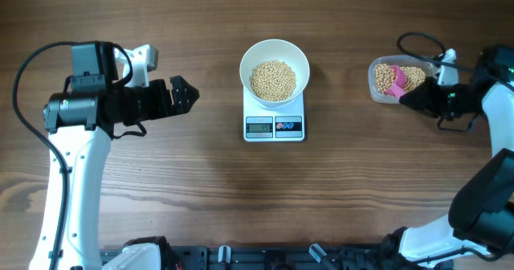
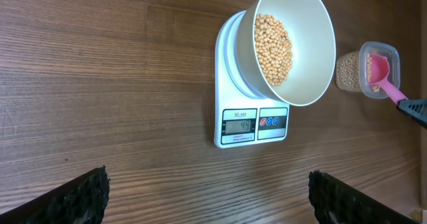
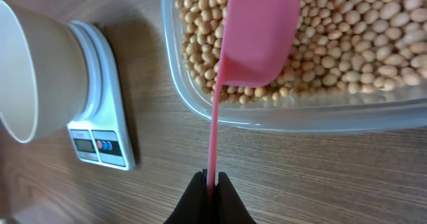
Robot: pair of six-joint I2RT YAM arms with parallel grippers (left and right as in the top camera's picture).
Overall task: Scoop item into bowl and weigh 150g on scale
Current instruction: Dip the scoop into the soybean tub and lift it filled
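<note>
A heap of small round tan beans (image 1: 273,79) already lay in the round white bowl (image 1: 274,48), which sat on the flat white square digital scale (image 1: 274,126) at the middle of the brown wooden table (image 1: 161,182). So part of the scooping looked done. Whether the target weight had been met I could not judge, since the digits on the grey display were too small to read with confidence, even in the left wrist view.

More beans remained in the clear rounded plastic tub (image 1: 374,79), well apart to the right of the scale. The pink plastic scoop (image 3: 257,34) rested in that tub with its cup among the beans. The right gripper (image 3: 208,183) was closed tight on the end of the scoop's thin handle. That suggested another load was being taken, with carrying, pouring and checking the reading left to do.

The left gripper (image 1: 186,96) hovered off to the left of the scale, its jaws spread as wide as they go, with nothing between them.

By count: one bowl, one scale, one tub, one scoop and two grippers. The beans were far too many to count, and lay in two lots, bowl and tub.
</note>
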